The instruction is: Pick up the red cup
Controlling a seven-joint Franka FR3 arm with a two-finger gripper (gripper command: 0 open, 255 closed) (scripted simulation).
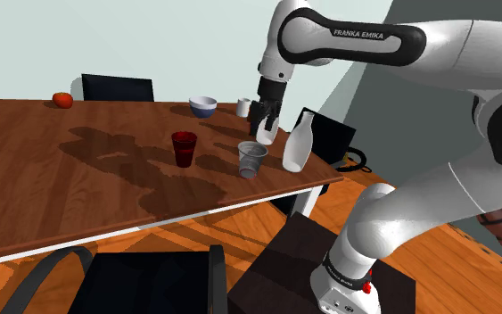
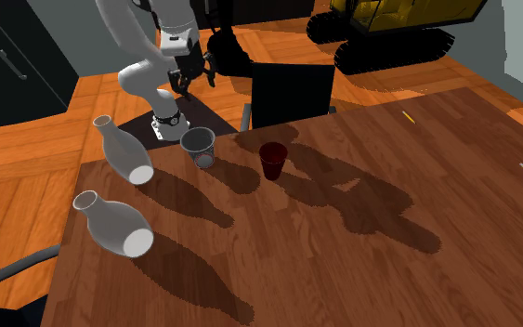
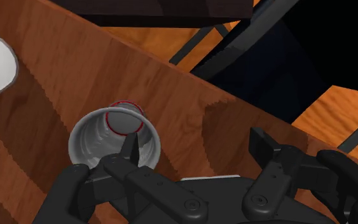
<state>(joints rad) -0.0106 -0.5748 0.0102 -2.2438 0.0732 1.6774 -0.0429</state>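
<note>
The dark red cup (image 1: pixel 184 148) stands upright on the wooden table (image 1: pixel 79 187), also seen mid-table as the red cup (image 2: pixel 272 160). My black gripper (image 1: pixel 265 123) hangs above the table, to the shoulder view's right of the red cup and over a grey cup (image 1: pixel 251 159). In the wrist view the gripper (image 3: pixel 196 149) is open, its fingers well apart with nothing between them. The grey cup (image 3: pixel 114 137) sits by one fingertip (image 3: pixel 133 149), and a red ring shows at its base.
Two white vases (image 2: pixel 124 153) (image 2: pixel 115 226) stand near the grey cup (image 2: pixel 199 147). A blue-white bowl (image 1: pixel 203 106), a small white mug (image 1: pixel 243 107) and a red fruit (image 1: pixel 61 99) sit along the far edge. Dark chairs (image 1: pixel 142 281) flank the table.
</note>
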